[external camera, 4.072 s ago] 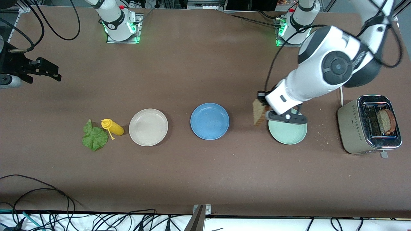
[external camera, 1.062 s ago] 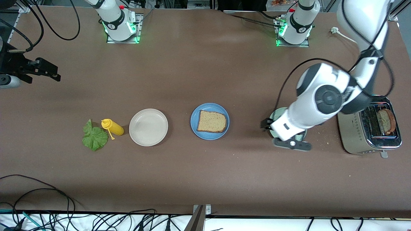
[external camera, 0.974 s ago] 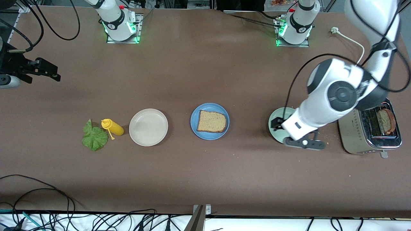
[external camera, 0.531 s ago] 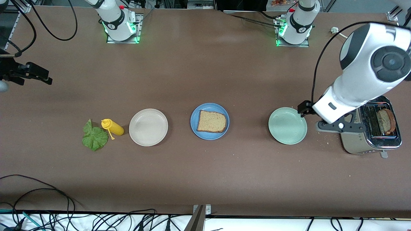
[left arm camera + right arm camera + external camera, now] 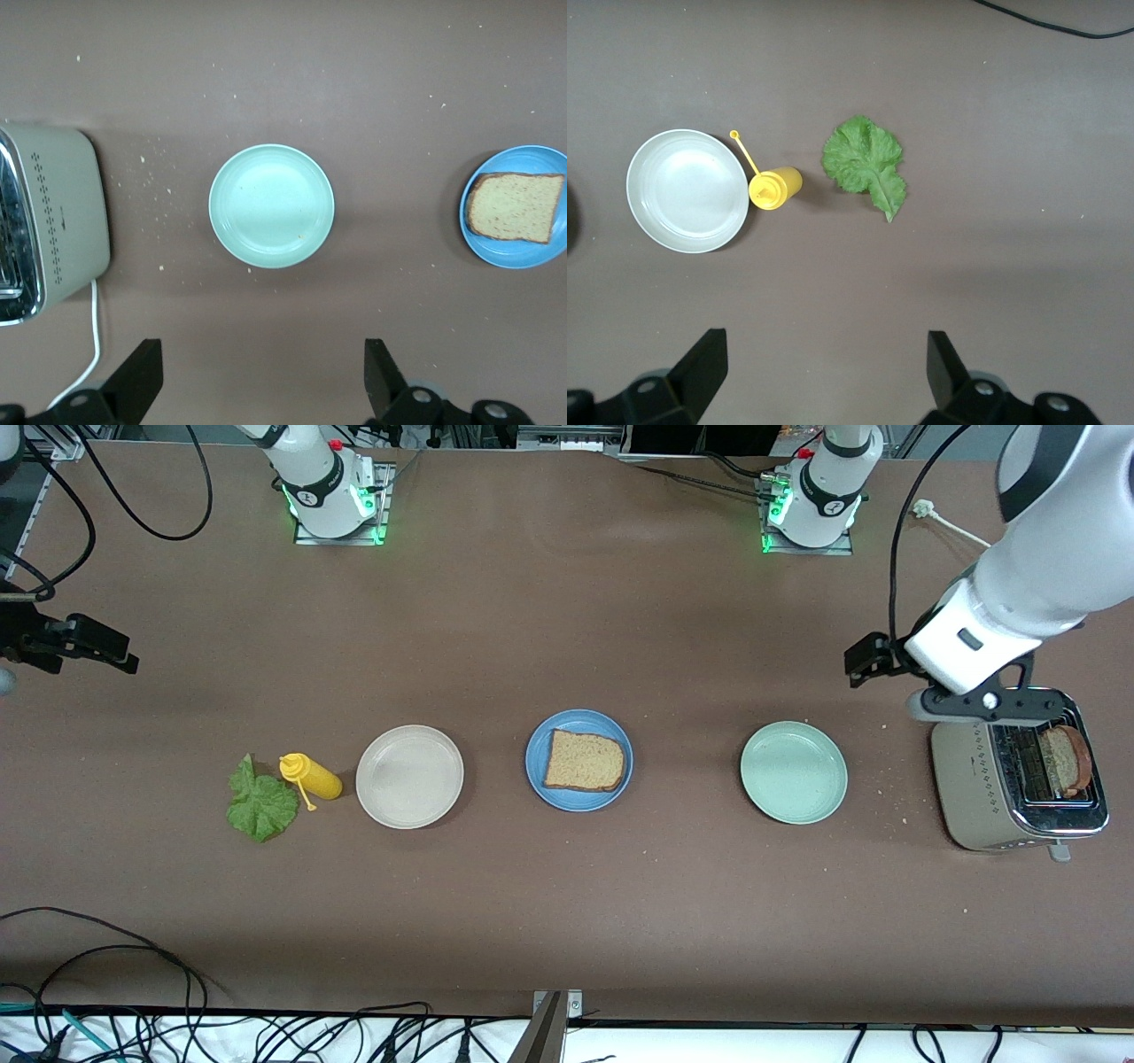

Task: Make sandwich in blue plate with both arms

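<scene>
Round medium-blue plastic plate [image 5: 578, 760] mid-desk, carrying one tan brown-crusted bread slice [image 5: 584, 761]. Left hand [image 5: 979, 704] released above silver toaster [image 5: 1019, 779]; right hand [image 5: 53, 646] released, waiting near the desk's right-arm edge. Risk: thin green lettuce leaf [image 5: 261, 803] slipping or tearing when pinched flat.

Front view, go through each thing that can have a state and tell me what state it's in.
blue plate: holds one bread slice, lying flat
beige plate: empty
green plate: empty
toaster: one slice standing in a slot
yellow bottle: standing upright
lettuce leaf: flat on table
left gripper: open, empty
right gripper: open, empty
</scene>
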Controlling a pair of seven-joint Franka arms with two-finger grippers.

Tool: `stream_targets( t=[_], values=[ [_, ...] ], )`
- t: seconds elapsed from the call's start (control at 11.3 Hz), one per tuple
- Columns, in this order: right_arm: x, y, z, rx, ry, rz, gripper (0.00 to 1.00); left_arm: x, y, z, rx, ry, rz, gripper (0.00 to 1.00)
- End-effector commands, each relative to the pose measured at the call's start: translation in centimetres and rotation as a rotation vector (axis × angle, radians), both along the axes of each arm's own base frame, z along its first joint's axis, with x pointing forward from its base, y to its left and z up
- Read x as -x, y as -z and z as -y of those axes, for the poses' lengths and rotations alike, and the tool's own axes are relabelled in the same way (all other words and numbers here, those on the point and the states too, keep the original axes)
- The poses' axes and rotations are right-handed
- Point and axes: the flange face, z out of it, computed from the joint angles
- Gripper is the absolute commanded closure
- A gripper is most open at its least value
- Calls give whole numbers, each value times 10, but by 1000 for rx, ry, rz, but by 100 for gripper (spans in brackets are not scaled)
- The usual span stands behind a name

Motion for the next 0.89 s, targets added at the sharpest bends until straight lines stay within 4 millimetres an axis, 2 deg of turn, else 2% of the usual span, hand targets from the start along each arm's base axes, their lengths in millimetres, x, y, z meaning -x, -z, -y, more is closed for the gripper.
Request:
stream_targets(
  t=[0.0, 0.09, 0.18, 0.27, 0.35, 0.44, 0.53, 0.62, 0.71, 0.8],
  values=[
    [-4, 11, 5, 4, 0, -22, 0, 10, -17, -17, 35, -17, -2, 0],
    [-7, 21, 3, 6, -3, -44, 0, 20, -27, -18, 22, 11, 15, 0],
    [-9, 28, 0, -1, 5, -59, 0, 29, -22, -10, 1, 55, 0, 0],
    [-10, 26, 5, -12, 6, -52, 0, 34, -18, -22, -15, 56, -12, 0],
    [-15, 33, 2, -15, 2, -53, 0, 41, -13, -27, -23, 87, -23, 0],
    [-28, 41, -2, -6, -6, -53, 0, 51, -20, -42, -31, 91, -6, 0],
    [-35, 53, -3, -4, -17, -69, 0, 66, -25, -39, -38, 106, 17, 0],
    [-40, 71, -3, 0, -23, -95, 0, 71, -28, -46, -37, 92, 25, 0],
    [-50, 95, -2, 10, -21, -113, 0, 76, -33, -42, -36, 99, 31, 0],
    [-57, 113, -4, 16, -24, -127, 0, 77, -33, -47, -30, 91, 23, 0]
  ],
)
